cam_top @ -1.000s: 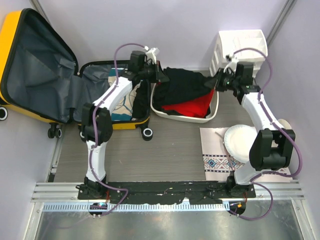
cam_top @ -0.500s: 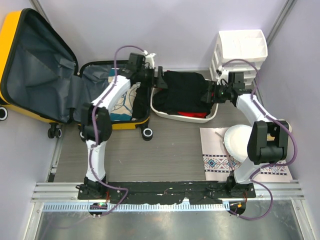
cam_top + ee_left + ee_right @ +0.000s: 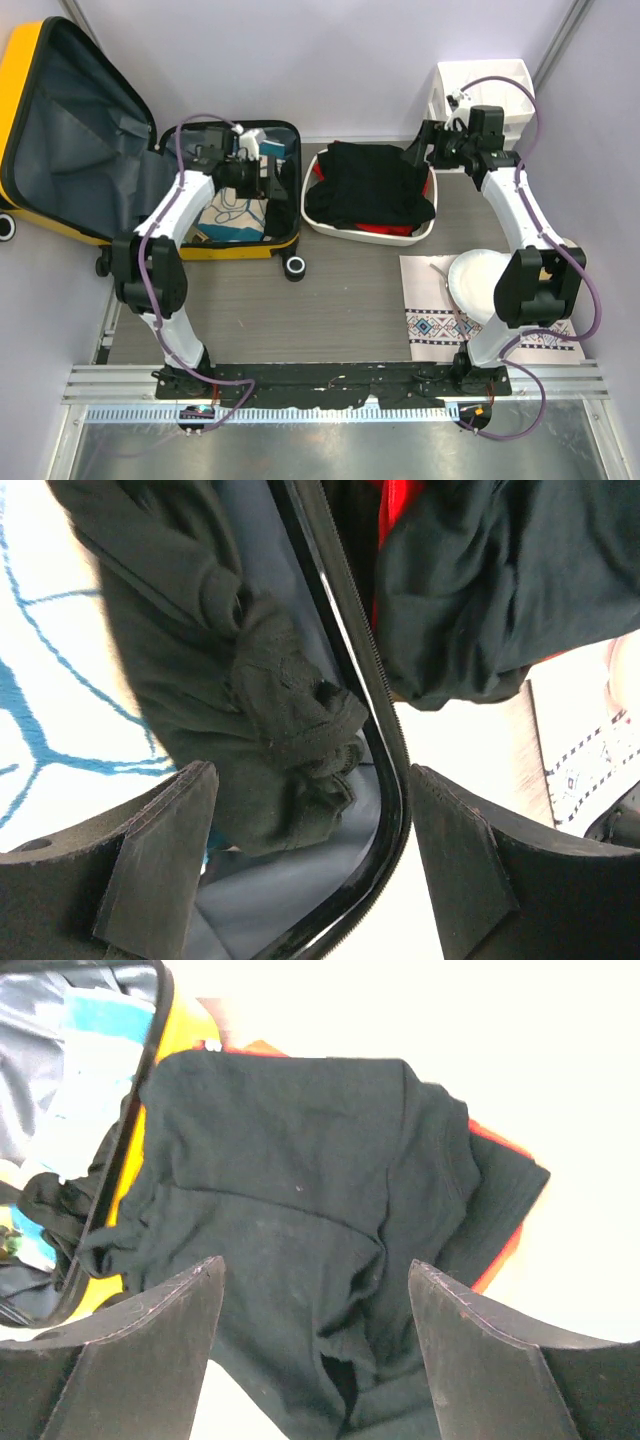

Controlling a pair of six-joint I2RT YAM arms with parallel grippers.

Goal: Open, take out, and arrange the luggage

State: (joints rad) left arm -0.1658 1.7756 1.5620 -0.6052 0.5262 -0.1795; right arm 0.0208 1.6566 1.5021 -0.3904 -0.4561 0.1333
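Both arms have let go of the black garment (image 3: 368, 185), which now lies draped over the white basin (image 3: 420, 232) beside the luggage (image 3: 80, 130), open at the left. The left gripper (image 3: 268, 178) hangs over the case's contents, jaws apart and empty, probably for another item. The right gripper (image 3: 418, 155) is likewise open and empty.

even bright overhead view, washed-out glare in both wrist views, blurred near edges
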